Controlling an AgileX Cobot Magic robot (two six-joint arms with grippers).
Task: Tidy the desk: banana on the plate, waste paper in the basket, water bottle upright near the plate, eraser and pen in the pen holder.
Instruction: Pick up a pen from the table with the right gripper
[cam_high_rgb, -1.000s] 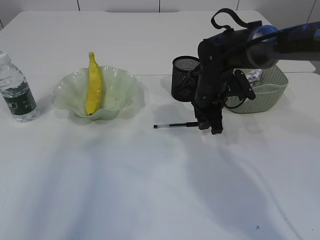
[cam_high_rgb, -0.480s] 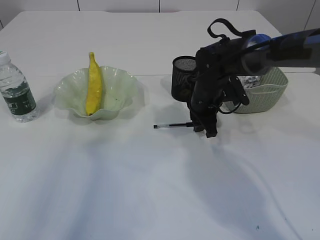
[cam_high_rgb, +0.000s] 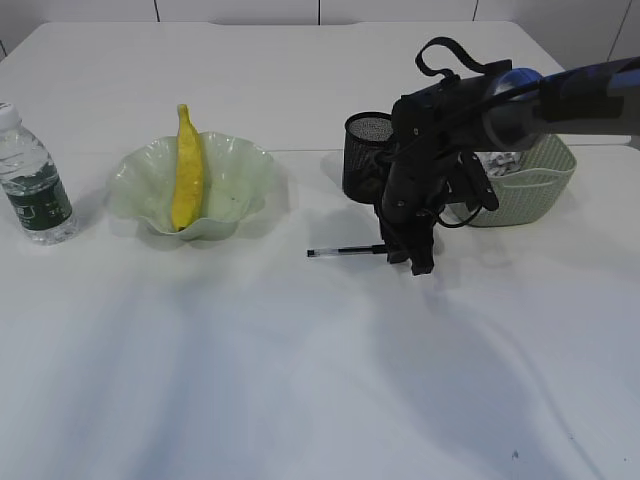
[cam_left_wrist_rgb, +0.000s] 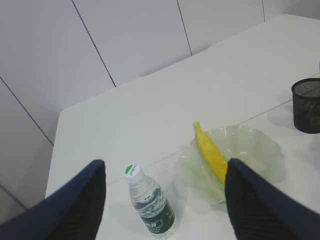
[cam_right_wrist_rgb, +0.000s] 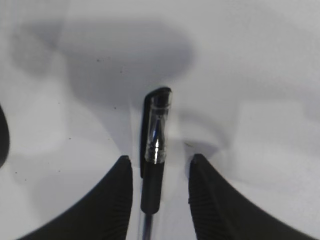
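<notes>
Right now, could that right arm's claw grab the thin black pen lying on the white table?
Probably yes. The right gripper is down at the table with its open jaws on either side of the pen, and nothing lies between them.

A plain white flat tabletop (cam_high_rgb: 300, 380) is seen throughout. A long curved yellow banana (cam_high_rgb: 187, 178) with a dark tip is shown against a translucent pale green ruffled dish (cam_high_rgb: 250, 170). A clear plastic bottle (cam_high_rgb: 33, 180) is marked by a white cap and dark green label. A black wire-mesh cup (cam_high_rgb: 362, 160), a sage green woven-pattern plastic basket (cam_high_rgb: 545, 180) and a black-and-clear slim pen (cam_high_rgb: 345, 250) are picked out, with printed white crumpled paper (cam_high_rgb: 503, 158) glimpsed.
</notes>
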